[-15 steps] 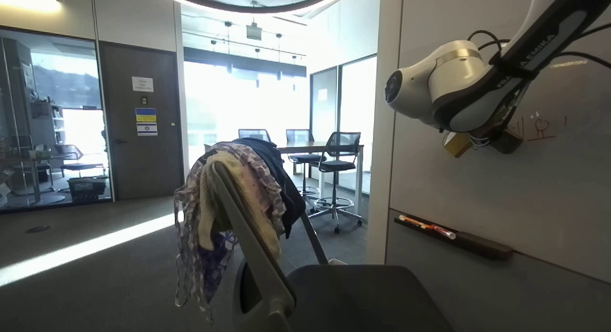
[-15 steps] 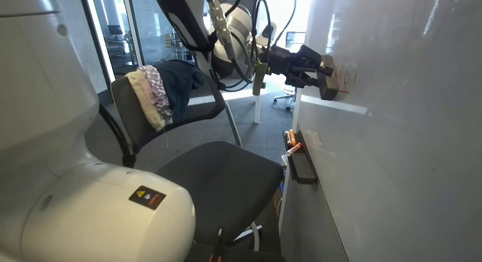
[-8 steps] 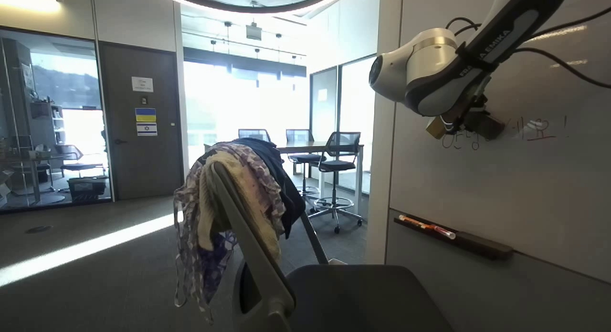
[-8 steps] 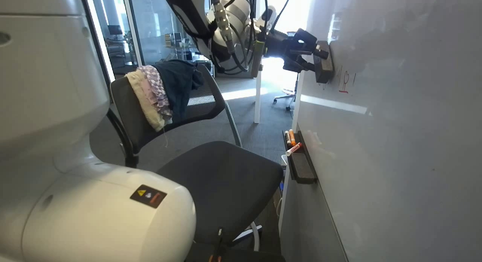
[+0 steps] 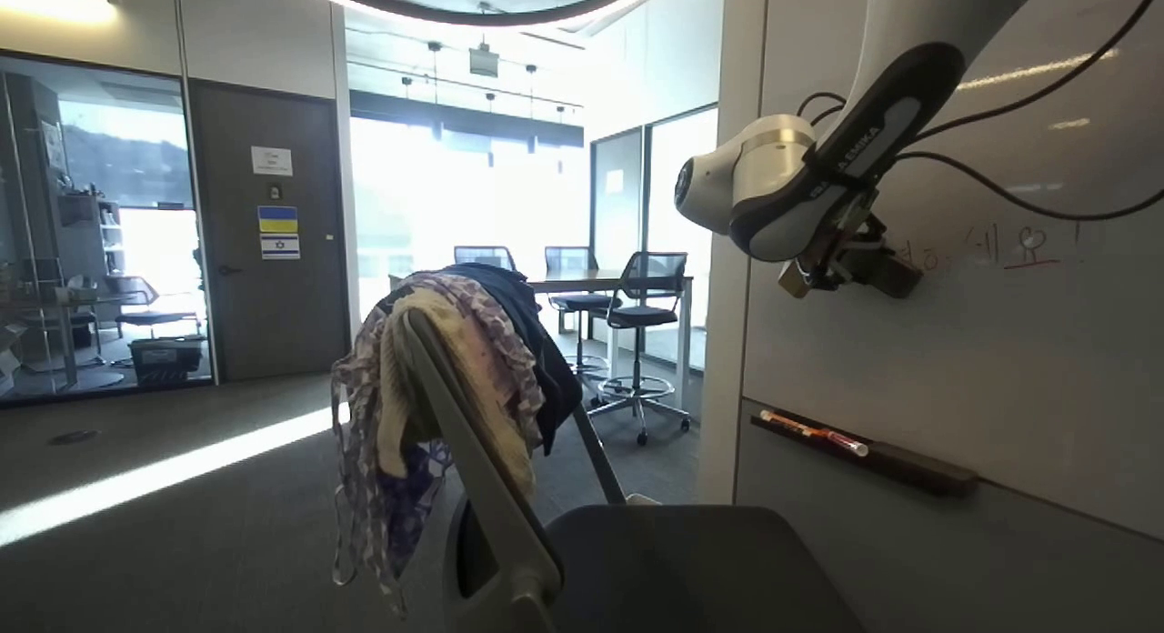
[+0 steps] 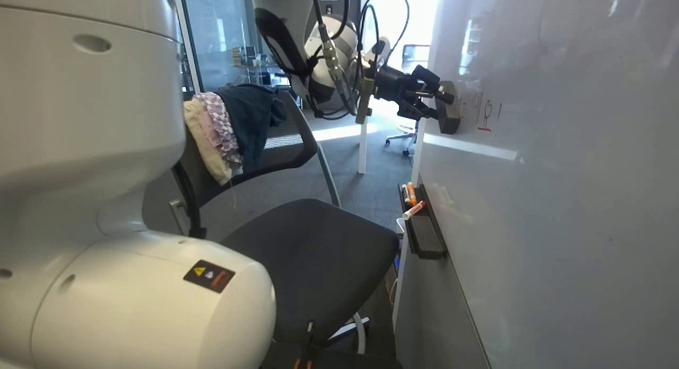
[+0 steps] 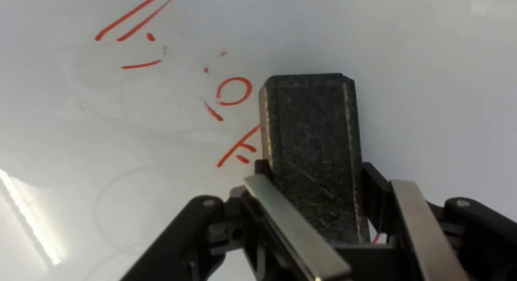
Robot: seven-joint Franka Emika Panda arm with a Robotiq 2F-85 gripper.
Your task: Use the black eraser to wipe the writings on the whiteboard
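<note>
The black eraser (image 7: 311, 123) is clamped between the pads of my gripper (image 7: 315, 172) and points up the wrist view. In both exterior views the eraser (image 5: 887, 271) (image 6: 449, 106) lies flat against the whiteboard (image 5: 1046, 369) (image 6: 557, 226) or just off it; which, I cannot tell. Red writings (image 7: 135, 13) run from upper left towards the eraser's left side in the wrist view. A bit of red stroke (image 7: 376, 238) shows by the right finger. In an exterior view the underlined red writings (image 5: 1032, 264) stand to the right of the eraser. Whatever lies behind eraser and fingers is hidden.
Below, a narrow ledge (image 6: 432, 215) carries several markers (image 6: 414, 210) and a dark grey block (image 6: 427, 234). An office chair (image 6: 313, 247) with clothes (image 6: 252, 125) over its backrest stands near the board. Cables (image 5: 1018, 187) hang from the arm.
In an exterior view the gripper and eraser have gone left and up, then down. More red strokes show right of the eraser now. Dark strokes seen below it half a second ago are hidden or gone.
</note>
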